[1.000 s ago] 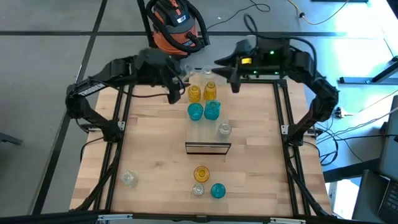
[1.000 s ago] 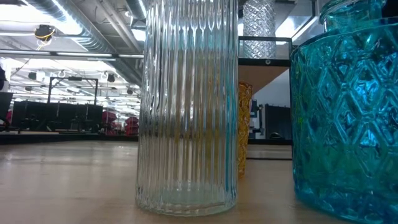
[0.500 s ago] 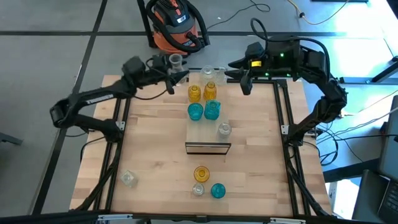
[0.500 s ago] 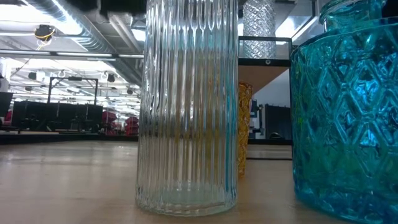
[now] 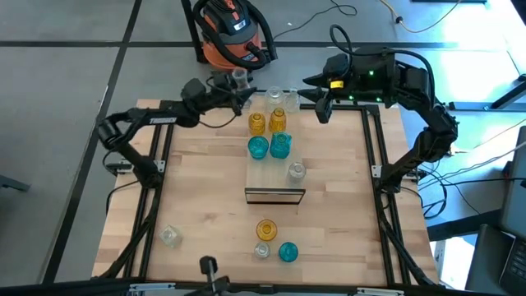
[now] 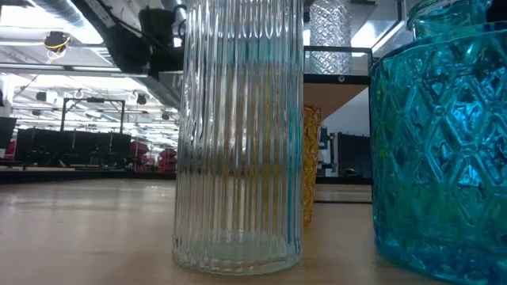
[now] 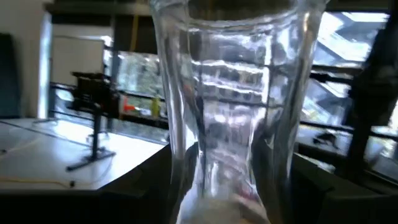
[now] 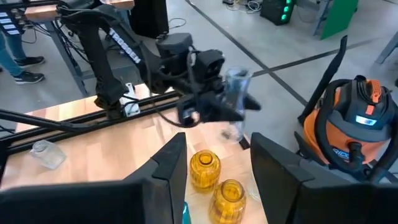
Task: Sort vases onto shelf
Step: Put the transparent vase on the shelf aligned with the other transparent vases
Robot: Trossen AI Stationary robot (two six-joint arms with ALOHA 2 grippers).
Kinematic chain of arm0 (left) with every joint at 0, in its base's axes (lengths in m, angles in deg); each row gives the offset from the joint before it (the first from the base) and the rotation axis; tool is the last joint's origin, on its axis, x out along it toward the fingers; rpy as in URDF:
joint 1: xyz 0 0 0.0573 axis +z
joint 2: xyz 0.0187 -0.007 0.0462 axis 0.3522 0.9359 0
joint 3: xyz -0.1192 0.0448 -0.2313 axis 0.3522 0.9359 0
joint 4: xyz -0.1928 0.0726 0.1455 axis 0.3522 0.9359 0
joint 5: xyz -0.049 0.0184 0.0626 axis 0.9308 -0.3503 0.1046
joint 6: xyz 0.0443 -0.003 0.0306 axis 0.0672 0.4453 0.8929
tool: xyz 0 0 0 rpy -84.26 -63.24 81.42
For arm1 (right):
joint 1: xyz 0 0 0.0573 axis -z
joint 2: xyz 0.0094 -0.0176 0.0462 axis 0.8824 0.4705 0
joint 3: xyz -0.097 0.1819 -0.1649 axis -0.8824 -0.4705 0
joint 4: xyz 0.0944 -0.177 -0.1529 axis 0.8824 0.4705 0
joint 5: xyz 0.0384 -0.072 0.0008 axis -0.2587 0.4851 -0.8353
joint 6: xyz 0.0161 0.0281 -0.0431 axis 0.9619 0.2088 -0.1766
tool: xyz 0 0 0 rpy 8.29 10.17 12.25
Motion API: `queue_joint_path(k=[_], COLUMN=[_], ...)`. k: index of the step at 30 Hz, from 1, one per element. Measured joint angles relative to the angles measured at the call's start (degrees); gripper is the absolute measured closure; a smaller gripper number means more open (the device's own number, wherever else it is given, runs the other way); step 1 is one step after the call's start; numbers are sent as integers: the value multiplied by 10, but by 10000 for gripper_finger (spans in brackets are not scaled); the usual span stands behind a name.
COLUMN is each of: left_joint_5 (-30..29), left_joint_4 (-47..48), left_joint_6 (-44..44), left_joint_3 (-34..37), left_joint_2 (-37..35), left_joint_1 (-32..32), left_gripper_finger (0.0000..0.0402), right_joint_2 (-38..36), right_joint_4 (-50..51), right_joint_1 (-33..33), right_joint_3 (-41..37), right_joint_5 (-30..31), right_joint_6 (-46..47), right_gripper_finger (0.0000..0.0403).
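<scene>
High view: the left gripper [image 5: 233,88] pinches a clear vase [image 5: 239,78] at the far edge of the surface [image 5: 197,189], holding it aloft just left of the shelf's [image 5: 275,177] far end. The shelf runs lengthwise from far to near down the middle, dark front edge nearest the camera's bottom. On its top stand two amber vases [image 5: 267,122] at the far end, two teal vases [image 5: 269,147] behind them toward the near side, and one clear one [image 5: 296,171] further along; two pale clear ones seem to sit at the very far end, hard to make out. So the open spot for clear glass likely lies to the right of and slightly nearer than the held vase, a short sideways reach for the left arm. In the left wrist view the vase [image 7: 230,112] fills the frame, upright between the fingers. The right gripper [image 5: 322,108] hovers just right of the shelf's far end, fingers spread with nothing between them, as the right wrist view shows. Four more vases wait on the surface near the front: amber [image 5: 265,229], teal [image 5: 288,252], and two clear
</scene>
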Motion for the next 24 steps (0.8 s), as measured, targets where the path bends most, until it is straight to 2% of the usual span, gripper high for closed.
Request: queue_joint_path(k=[10,24], left_joint_5=[94,179], left_joint_4=[-14,-14], left_joint_6=[-3,32], left_joint_3=[-20,-20], left_joint_2=[82,89], left_joint_1=[31,75], left_gripper_finger=[196,196], right_joint_2=[0,0], right_joint_4=[18,21], right_joint_1=[0,0], right_joint_3=[0,0], right_joint_5=[0,15], right_joint_6=[26,38], right_gripper_finger=[260,260])
